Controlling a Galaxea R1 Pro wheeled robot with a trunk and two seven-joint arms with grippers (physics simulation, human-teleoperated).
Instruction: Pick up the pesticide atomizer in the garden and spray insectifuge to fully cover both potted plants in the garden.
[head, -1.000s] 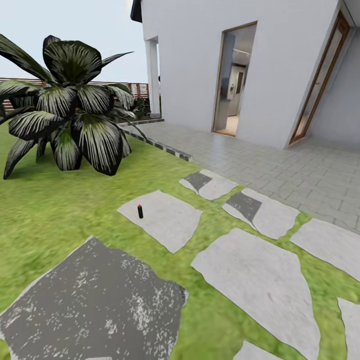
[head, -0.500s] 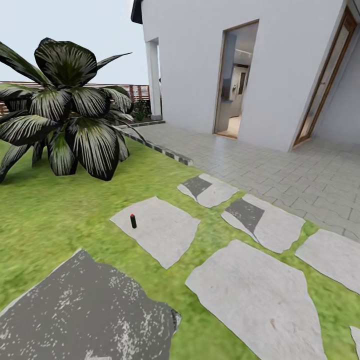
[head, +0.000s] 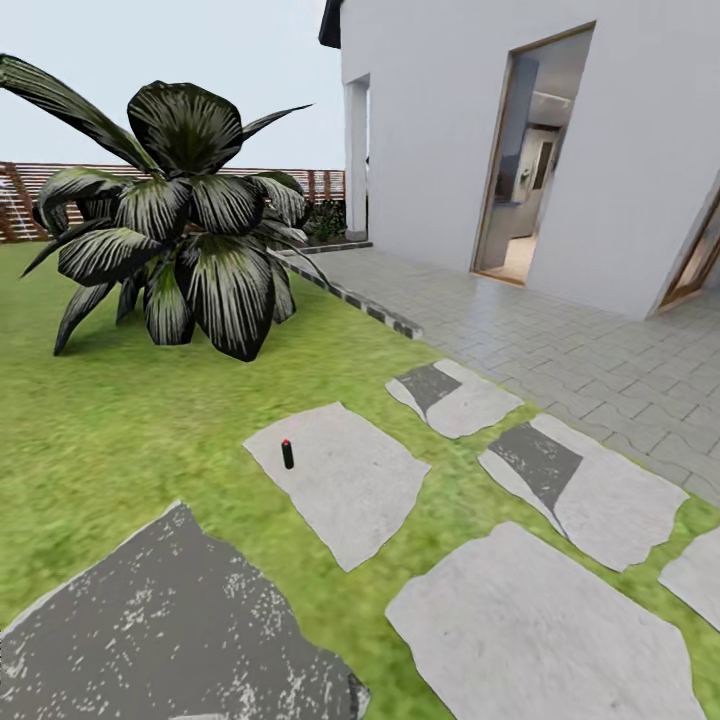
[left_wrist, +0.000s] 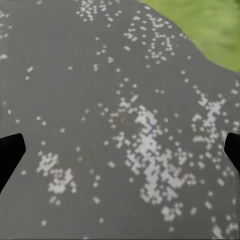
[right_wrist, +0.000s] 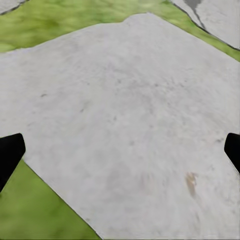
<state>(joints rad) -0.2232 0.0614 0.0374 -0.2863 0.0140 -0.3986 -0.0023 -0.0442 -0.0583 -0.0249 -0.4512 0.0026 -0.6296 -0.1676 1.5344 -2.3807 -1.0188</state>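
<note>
View has swung left since a moment ago, atomizer itself unmoved: pesticide atomizer (head: 288, 454) upright on pale stepping stone (head: 350, 490) near striped-leaf bush (head: 185, 215); left claw (left_wrist: 120, 155) and right claw (right_wrist: 120, 155) both spread wide, empty.

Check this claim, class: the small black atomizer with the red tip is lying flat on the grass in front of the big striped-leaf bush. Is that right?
One detail is wrong. In the head view the atomizer stands upright on a pale grey stepping stone, not flat on grass. It does sit in front of the striped-leaf bush.
</note>
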